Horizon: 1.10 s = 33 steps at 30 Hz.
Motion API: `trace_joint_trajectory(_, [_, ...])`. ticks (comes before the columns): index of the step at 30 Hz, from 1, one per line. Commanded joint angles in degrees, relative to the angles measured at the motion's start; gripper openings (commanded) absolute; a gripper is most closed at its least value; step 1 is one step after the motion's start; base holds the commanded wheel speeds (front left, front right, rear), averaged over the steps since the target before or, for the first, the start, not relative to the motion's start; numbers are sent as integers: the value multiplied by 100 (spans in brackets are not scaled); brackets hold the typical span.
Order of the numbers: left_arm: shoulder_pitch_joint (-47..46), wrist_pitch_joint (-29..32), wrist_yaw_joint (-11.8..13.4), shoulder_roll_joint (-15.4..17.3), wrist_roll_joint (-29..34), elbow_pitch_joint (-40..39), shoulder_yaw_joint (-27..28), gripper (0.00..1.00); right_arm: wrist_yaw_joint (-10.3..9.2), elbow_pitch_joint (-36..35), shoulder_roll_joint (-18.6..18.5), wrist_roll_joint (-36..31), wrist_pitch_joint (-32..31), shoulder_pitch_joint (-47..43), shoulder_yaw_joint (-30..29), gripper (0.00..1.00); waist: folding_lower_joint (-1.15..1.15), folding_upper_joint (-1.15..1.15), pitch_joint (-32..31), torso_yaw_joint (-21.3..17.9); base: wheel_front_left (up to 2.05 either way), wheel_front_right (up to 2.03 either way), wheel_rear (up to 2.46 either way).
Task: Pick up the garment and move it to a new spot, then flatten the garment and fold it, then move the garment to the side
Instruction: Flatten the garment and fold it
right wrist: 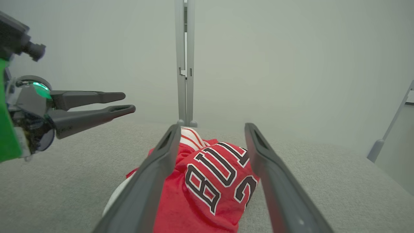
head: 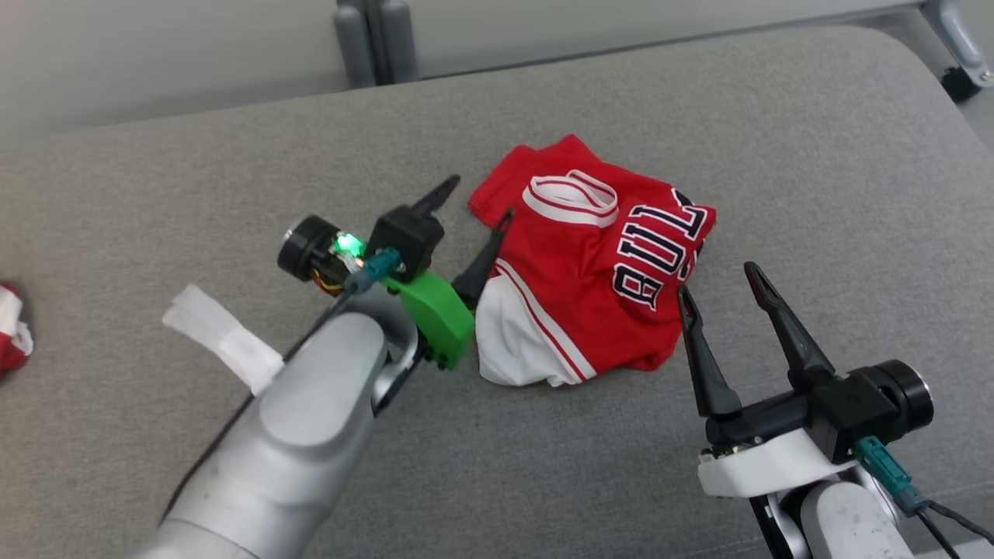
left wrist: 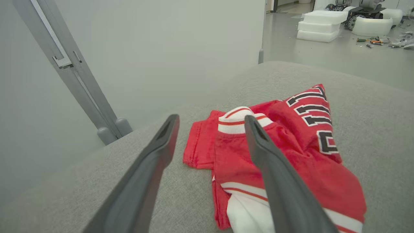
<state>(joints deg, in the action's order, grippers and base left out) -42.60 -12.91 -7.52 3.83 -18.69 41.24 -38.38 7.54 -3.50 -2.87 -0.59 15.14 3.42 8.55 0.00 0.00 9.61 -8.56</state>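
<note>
- Nearest, my left forearm (head: pixel 311 411) angles toward the garment (head: pixel 598 264); my left gripper (head: pixel 477 203) is spread and empty at its left edge.
- My right gripper (head: pixel 718 283) is spread too, just beside its right edge.
- It lies crumpled mid-cushion (head: pixel 815 194); pickup not yet begun, I judge.
- Next: pinch the cloth edges and lift; bare cushion lies all around.

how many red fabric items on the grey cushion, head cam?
2. The red jersey lies in the middle; a red-and-white piece sits at the view's left edge, mostly cut off. More may lie out of frame.
</note>
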Motion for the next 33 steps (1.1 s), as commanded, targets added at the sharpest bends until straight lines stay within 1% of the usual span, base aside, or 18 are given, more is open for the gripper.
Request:
trace_joint_trajectory(1, [-286,-31,9,161,-153,149,-91,100,-10,-48,-3,54,1,135,8,100,0,0,626,-510,0,0,0])
trace_joint_trajectory(6, [-966,-15,9,280,-694,593,-751,100,-10,-115,-3,176,1,321,82,100,0,0,1008,-749,0,0,0])
trace_joint_trajectory(9, [-1159,10,8,374,-1004,701,-1215,100,-10,-126,0,223,1,389,103,100,0,0,1151,-829,0,0,0])
trace_joint_trajectory(12, [-1340,-28,8,455,-1343,808,-1547,100,-10,-132,-1,264,1,432,119,100,0,0,1231,-906,0,0,0])
trace_joint_trajectory(15, [-1477,-52,8,498,-1537,1011,-1757,100,-10,-159,-2,316,1,453,131,100,0,0,1275,-969,0,0,0])
trace_joint_trajectory(17, [-1508,-65,8,442,-1656,1120,-1874,100,-10,-185,0,348,1,487,150,100,0,0,1303,-1001,0,0,0])
trace_joint_trajectory(20, [-1560,70,8,393,-1934,1171,-2178,100,-10,-214,-2,368,1,509,174,100,0,0,1347,-1037,0,0,0])
trace_joint_trajectory(24, [-1649,222,8,442,-2254,1146,-2542,100,-10,-234,-2,400,1,533,185,100,0,0,1407,-1069,0,0,0])
trace_joint_trajectory(27, [-1702,281,8,481,-2355,1190,-2795,100,-10,-236,-2,419,1,536,192,100,0,0,1434,-1084,0,0,0])
trace_joint_trajectory(31, [-1803,140,7,513,-2451,1161,-3082,100,-10,-236,-2,463,1,520,178,100,0,0,1447,-1080,0,0,0])
trace_joint_trajectory(32, [-1827,88,8,515,-2474,1147,-3138,80,-10,-230,-3,469,1,516,172,100,0,0,1447,-1073,0,0,0])
trace_joint_trajectory(33, [-1834,56,7,514,-2501,1147,-3168,42,-10,-221,-2,480,1,514,175,100,0,0,1445,-1068,0,0,0])
